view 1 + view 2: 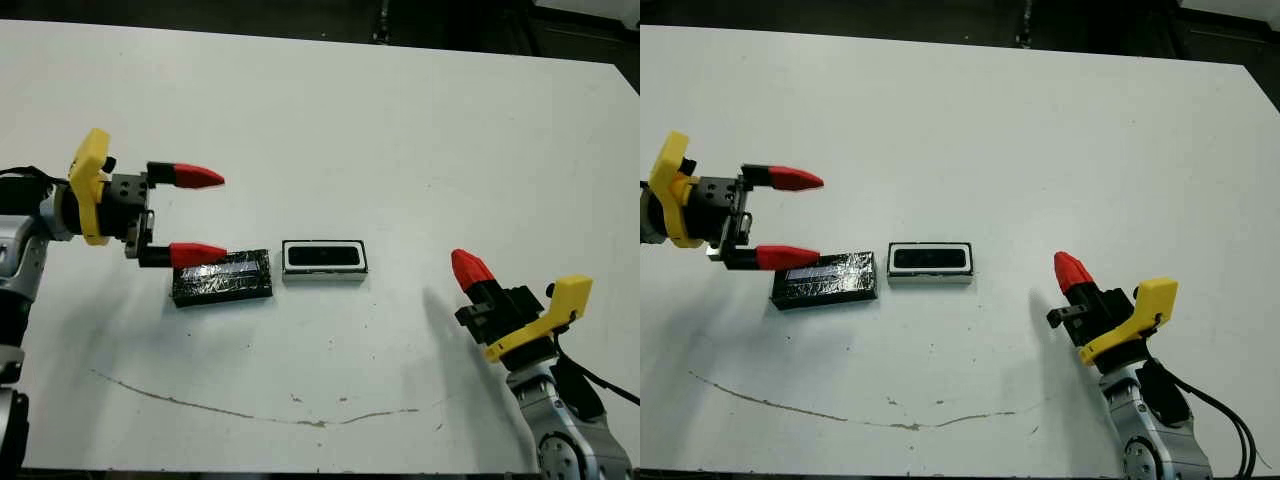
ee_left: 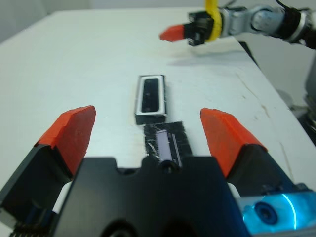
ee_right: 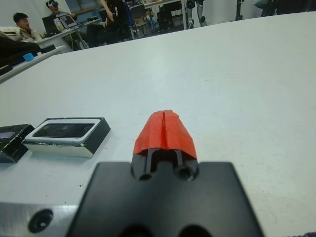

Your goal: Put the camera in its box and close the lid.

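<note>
The box (image 1: 323, 260) stands at the table's middle, its white rim framing the camera (image 1: 323, 256), a glossy dark bar lying inside it. Just to its left lies the lid (image 1: 222, 276), a thick black crinkly block with a pale strip, end to end with the box. My left gripper (image 1: 215, 214) hovers open at the lid's left end, its lower fingertip over the lid's corner; nothing is between the fingers. In the left wrist view the lid (image 2: 165, 143) and box (image 2: 152, 94) show between the spread fingers. My right gripper (image 1: 465, 265) is shut and holds nothing, off to the right of the box.
A thin brownish scuff line (image 1: 250, 410) runs across the white table (image 1: 400, 130) near its front edge. In the right wrist view, people (image 3: 22, 22) sit at desks far beyond the table.
</note>
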Available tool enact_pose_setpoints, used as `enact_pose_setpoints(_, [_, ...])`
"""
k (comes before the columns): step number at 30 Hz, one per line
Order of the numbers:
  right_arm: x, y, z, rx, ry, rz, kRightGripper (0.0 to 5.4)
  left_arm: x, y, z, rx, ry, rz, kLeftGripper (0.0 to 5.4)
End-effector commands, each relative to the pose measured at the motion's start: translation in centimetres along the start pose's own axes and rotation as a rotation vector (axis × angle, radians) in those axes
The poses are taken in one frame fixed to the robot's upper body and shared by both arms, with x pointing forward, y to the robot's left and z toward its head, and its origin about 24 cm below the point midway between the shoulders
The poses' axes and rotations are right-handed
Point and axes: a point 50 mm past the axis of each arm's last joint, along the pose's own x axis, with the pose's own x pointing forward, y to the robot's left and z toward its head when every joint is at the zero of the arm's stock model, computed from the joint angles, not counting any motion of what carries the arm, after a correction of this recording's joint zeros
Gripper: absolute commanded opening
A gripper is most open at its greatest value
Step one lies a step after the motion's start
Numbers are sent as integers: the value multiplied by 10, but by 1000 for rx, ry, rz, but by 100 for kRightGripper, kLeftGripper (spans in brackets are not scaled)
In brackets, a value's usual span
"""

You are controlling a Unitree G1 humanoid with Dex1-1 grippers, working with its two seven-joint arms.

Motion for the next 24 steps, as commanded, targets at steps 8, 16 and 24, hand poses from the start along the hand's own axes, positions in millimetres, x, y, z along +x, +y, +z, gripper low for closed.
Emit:
enact_pose_setpoints(8, [-3, -3, -1, 3, 14, -20, 1, 13, -8, -17, -23, 31, -52, 540])
enact_pose_setpoints(16, [-3, -3, -2, -1, 13, -23, 1, 19, -12, -24, 41, 133, -62, 540])
enact_pose_setpoints(24, [-3, -3, -1, 2, 11, -22, 1, 21, -14, -28, 67, 177, -74, 540])
